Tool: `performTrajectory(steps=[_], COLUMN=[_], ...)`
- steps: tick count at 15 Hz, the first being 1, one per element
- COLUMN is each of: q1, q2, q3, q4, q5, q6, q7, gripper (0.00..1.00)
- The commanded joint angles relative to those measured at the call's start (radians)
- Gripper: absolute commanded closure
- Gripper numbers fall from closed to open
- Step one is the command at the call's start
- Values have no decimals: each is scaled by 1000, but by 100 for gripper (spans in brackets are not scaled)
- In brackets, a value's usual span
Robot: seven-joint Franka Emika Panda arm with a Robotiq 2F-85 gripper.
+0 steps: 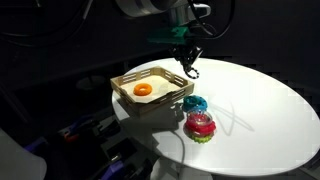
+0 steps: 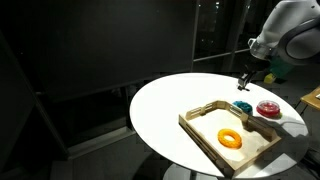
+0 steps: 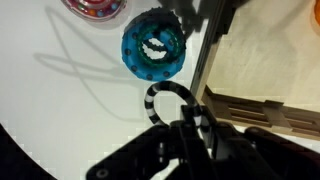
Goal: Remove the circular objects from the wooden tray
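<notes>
The wooden tray [image 1: 123, 82] sits on a round white table, and it shows in both exterior views [image 2: 200, 113]. The orange ring [image 1: 142, 90] lies on the tray's bottom [image 2: 231, 139]. My gripper [image 1: 189, 68] hangs just outside the tray's far side [image 2: 243, 80]. In the wrist view my gripper [image 3: 185, 125] is shut on the black-and-white ring [image 3: 160, 95], held over the white table beside the tray's slatted wall [image 3: 262, 108]. The fingers hide part of that ring.
A teal ring [image 1: 195, 104] [image 2: 242, 107] [image 3: 154, 48] and a pink-and-green ring [image 1: 201, 125] [image 2: 268, 108] [image 3: 95, 6] lie on the table [image 1: 260, 100] next to the tray. The table's edge curves round; the surroundings are dark.
</notes>
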Motion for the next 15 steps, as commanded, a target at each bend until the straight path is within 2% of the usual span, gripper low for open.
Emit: performTrajectory(steps=[1,9,15], q1=[-4,36,75], q2=[21,111,164], q3=[-40,-101,-111], q4=[31,48,48], q5=[-111,-292,-285], q6=[-23,-21,-28], q7=[92,262,272], gripper=[94,95,94])
